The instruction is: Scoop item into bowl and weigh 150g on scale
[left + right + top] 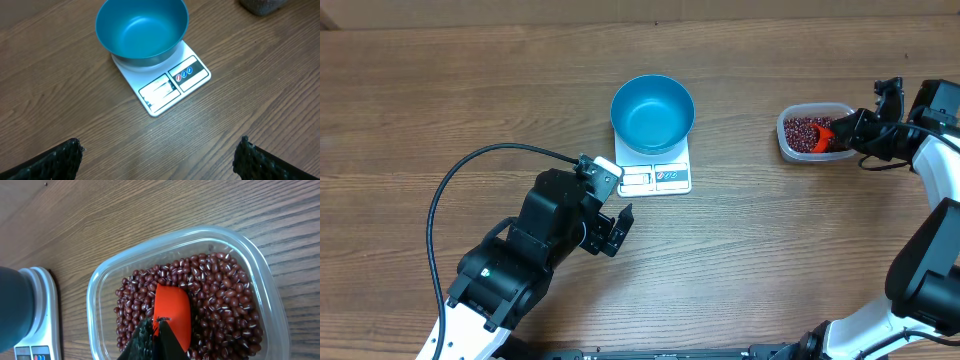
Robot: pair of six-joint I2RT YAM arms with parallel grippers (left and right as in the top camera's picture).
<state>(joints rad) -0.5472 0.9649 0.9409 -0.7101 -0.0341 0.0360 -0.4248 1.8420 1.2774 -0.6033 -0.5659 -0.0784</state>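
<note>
Bowl [653,112] sits on scale [655,178], mid-bench [470,90], toward 12 o'clock in overhead view. Scale's display edge faces 6 o'clock, clear of bowl. Beans [220,295] lie in clear tub [95,295], at 3 o'clock of bowl, well apart. Right pincer [155,339] pressed together, pinching scoop [172,310] by handle; scoop tip among beans inside tub. Left pincer [160,155] spread wide, hovers near scale at its 7 o'clock, touching neither scale nor bowl.
</note>
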